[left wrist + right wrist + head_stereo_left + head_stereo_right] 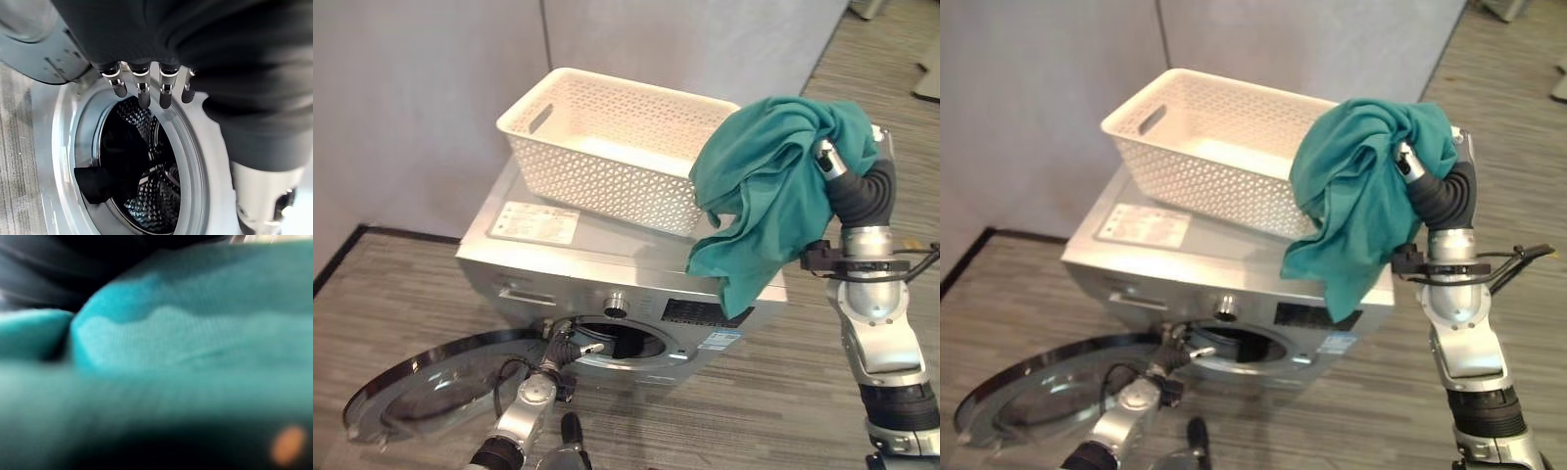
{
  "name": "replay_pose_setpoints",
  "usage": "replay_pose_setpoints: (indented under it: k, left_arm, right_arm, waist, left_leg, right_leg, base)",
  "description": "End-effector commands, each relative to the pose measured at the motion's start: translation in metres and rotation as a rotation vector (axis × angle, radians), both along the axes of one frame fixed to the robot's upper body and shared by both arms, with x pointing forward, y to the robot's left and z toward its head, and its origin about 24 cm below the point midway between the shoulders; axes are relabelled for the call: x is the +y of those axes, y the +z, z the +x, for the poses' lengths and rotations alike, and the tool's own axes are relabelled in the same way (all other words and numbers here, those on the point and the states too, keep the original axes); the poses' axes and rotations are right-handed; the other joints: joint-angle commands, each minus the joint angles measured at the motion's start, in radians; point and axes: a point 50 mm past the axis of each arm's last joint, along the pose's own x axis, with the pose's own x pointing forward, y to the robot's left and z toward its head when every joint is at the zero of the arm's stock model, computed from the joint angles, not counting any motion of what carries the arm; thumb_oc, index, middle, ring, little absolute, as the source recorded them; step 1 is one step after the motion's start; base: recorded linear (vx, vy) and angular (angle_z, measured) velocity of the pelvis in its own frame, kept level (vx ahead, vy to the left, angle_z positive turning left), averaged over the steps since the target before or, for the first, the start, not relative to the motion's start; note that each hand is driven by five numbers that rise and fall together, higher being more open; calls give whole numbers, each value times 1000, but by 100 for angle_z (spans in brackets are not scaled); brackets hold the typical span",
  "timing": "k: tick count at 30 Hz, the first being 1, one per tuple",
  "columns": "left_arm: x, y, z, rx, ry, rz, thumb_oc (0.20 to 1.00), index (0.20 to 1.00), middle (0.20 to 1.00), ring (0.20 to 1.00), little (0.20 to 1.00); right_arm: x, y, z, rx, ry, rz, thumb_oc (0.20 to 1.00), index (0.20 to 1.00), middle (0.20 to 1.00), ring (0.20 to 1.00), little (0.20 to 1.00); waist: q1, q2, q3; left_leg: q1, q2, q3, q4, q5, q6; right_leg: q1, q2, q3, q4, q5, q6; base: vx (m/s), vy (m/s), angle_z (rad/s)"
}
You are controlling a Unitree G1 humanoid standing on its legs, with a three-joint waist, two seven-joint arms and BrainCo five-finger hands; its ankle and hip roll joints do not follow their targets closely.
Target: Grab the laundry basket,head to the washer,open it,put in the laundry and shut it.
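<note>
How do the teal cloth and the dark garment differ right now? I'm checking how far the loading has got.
The teal cloth hangs in the air beside the white basket, bunched around the right hand; the dark garment lies inside the washer drum, draped toward its rim. The teal cloth is held; the dark garment is touched by nothing, with the left hand open at the washer's mouth. Both are crumpled laundry.

Silver washer [607, 259] on floor [401, 284], white basket [607, 147] on top
</note>
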Motion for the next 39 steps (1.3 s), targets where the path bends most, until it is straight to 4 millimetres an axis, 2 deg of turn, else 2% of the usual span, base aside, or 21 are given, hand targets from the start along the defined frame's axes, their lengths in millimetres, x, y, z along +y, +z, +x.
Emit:
replay_pose_setpoints:
  k: [1, 3, 4, 5, 6, 7, 9, 11, 15, 17, 18, 19, 20, 21, 22, 24, 28, 31, 33, 39]
  left_arm:
    - [-16, 53, 42, -261, -99, 1, 1000, 1000, 1000, 1000, 1000]
    - [-21, 53, 40, -263, -126, -6, 1000, 1000, 1000, 1000, 1000]
    - [-20, 53, 41, -265, -122, -7, 1000, 1000, 1000, 1000, 1000]
    - [-24, 50, 37, -248, -137, -17, 1000, 1000, 1000, 1000, 1000]
    - [-26, 47, 36, -236, -139, -20, 1000, 1000, 1000, 1000, 1000]
    - [-26, 47, 35, -234, -138, -21, 1000, 1000, 1000, 1000, 1000]
    - [-30, 45, 36, -229, -147, -21, 1000, 1000, 1000, 1000, 1000]
    - [-33, 54, 38, -280, -183, -6, 1000, 1000, 1000, 1000, 1000]
    - [-38, 84, 48, -442, -282, 96, 1000, 1000, 1000, 1000, 1000]
    - [-36, 106, 55, -557, -310, 173, 1000, 1000, 1000, 1000, 1000]
    - [-36, 106, 54, -557, -311, 176, 1000, 1000, 1000, 1000, 1000]
    - [-29, 132, 59, -684, -280, 216, 1000, 1000, 1000, 1000, 1000]
    - [-26, 142, 60, -729, -262, 225, 1000, 1000, 1000, 1000, 1000]
    - [-26, 142, 60, -728, -262, 226, 1000, 1000, 1000, 1000, 1000]
    - [-20, 164, 60, -825, -235, 236, 1000, 1000, 1000, 1000, 1000]
    - [-15, 185, 60, -910, -220, 253, 1000, 1000, 1000, 1000, 1000]
    - [-19, 198, 65, -952, -230, 251, 1000, 1000, 1000, 1000, 1000]
    - [-32, 206, 71, -970, -256, 226, 1000, 1000, 1000, 1000, 1000]
    - [-47, 211, 76, -962, -309, 198, 1000, 1000, 1000, 1000, 1000]
    - [-69, 206, 79, -888, -402, 130, 1000, 1000, 1000, 1000, 1000]
  right_arm:
    - [17, 57, -13, -262, 136, -13, 200, 200, 200, 200, 200]
    - [33, 59, -1, -250, 200, 8, 200, 200, 200, 200, 200]
    - [35, 60, 0, -252, 203, 7, 200, 200, 200, 200, 200]
    - [40, 56, 5, -231, 191, -6, 200, 200, 200, 200, 200]
    - [42, 52, 5, -218, 198, -7, 200, 200, 200, 200, 200]
    - [42, 52, 5, -215, 199, -8, 200, 200, 200, 200, 200]
    - [42, 47, 3, -207, 198, -4, 200, 200, 200, 200, 200]
    - [41, 36, 3, -168, 199, -2, 200, 200, 200, 200, 200]
    - [42, 22, -2, -120, 253, -6, 200, 200, 200, 200, 200]
    - [41, 16, -6, -101, 276, -5, 200, 200, 200, 200, 200]
    - [41, 16, -6, -101, 277, -4, 200, 200, 200, 200, 200]
    - [37, 10, -10, -82, 269, -11, 200, 200, 200, 200, 200]
    - [35, 7, -12, -72, 264, -22, 200, 200, 200, 200, 200]
    - [35, 7, -12, -72, 264, -22, 200, 200, 200, 200, 200]
    - [32, 4, -15, -49, 258, -47, 200, 200, 200, 200, 200]
    - [30, -2, -17, -9, 266, -74, 200, 200, 200, 200, 200]
    - [28, -10, -18, 49, 293, -78, 200, 200, 200, 200, 200]
    - [31, -15, -18, 83, 334, -71, 200, 200, 200, 200, 200]
    - [34, -16, -15, 95, 348, -66, 200, 200, 200, 200, 200]
    - [37, -15, -8, 106, 332, -61, 200, 200, 200, 200, 200]
  waist:
    - [-16, -56, 42]
    - [-21, -56, 31]
    - [-24, -55, 33]
    - [-47, -29, 10]
    - [-63, -12, -8]
    - [-60, -11, -9]
    - [-74, 3, -41]
    - [-81, 17, -64]
    - [-91, 26, -75]
    - [-97, 31, -77]
    - [-96, 29, -77]
    - [-94, 26, -78]
    - [-95, 22, -76]
    - [-95, 22, -76]
    - [-96, 16, -75]
    - [-97, 13, -73]
    - [-101, 9, -70]
    - [-104, 9, -69]
    - [-107, 10, -69]
    - [-103, 17, -70]
  left_leg:
    - [-38, 33, -174, 246, -156, -103]
    - [43, 29, -254, 319, -257, -89]
    - [43, 29, -253, 319, -255, -87]
    - [142, 68, -258, 265, -282, -77]
    - [195, 74, -238, 199, -290, -76]
    - [207, 74, -232, 183, -286, -76]
    - [249, 60, -205, 107, -287, -82]
    - [291, 25, -183, 26, -325, -72]
    - [316, 6, -163, -23, -326, -64]
    - [323, 3, -154, -38, -325, -60]
    - [325, 2, -153, -39, -325, -60]
    - [327, 3, -151, -44, -321, -59]
    - [328, 2, -153, -45, -321, -58]
    - [328, 2, -153, -45, -320, -58]
    - [328, 3, -153, -46, -321, -58]
    - [327, 2, -153, -46, -320, -59]
    - [327, 3, -157, -46, -317, -60]
    - [326, 5, -161, -49, -313, -61]
    - [324, 6, -166, -51, -308, -63]
    - [323, 4, -175, -58, -301, -64]
  right_leg:
    - [-52, -122, 80, 103, -71, 38]
    - [-94, -139, 106, 119, -62, 41]
    - [-95, -139, 106, 120, -60, 41]
    - [-109, -134, 107, 124, -56, 54]
    - [-110, -131, 112, 125, -51, 62]
    - [-107, -130, 115, 124, -51, 63]
    - [-109, -139, 125, 131, -41, 75]
    - [-116, -166, 127, 147, -30, 86]
    - [-128, -185, 136, 147, -10, 102]
    - [-130, -187, 143, 144, -4, 106]
    - [-130, -187, 144, 144, -4, 106]
    - [-129, -191, 142, 141, -1, 109]
    - [-127, -191, 144, 139, 0, 110]
    - [-127, -191, 144, 139, 0, 110]
    - [-126, -191, 146, 131, 3, 112]
    - [-123, -190, 148, 126, 5, 113]
    - [-117, -191, 144, 122, 6, 114]
    - [-112, -192, 141, 117, 5, 114]
    - [-105, -191, 137, 107, 6, 114]
    - [-96, -189, 129, 95, 8, 115]
  base:
    - [-297, 33, 40]
    - [-144, 76, -22]
    - [-43, 157, -57]
    - [10, 189, -36]
    - [32, 185, -25]
    - [75, 119, -7]
    - [71, 128, -5]
    - [0, 182, -2]
    - [-40, 91, -4]
    - [-7, 16, 0]
    - [-4, 3, -6]
    - [-6, -14, -5]
    - [-7, -15, -3]
    - [-7, -36, 0]
    - [-2, -36, -2]
    - [-5, -40, -6]
    - [-11, -20, -4]
    - [0, 0, 0]
    - [-9, -18, 0]
    - [-8, -16, 8]
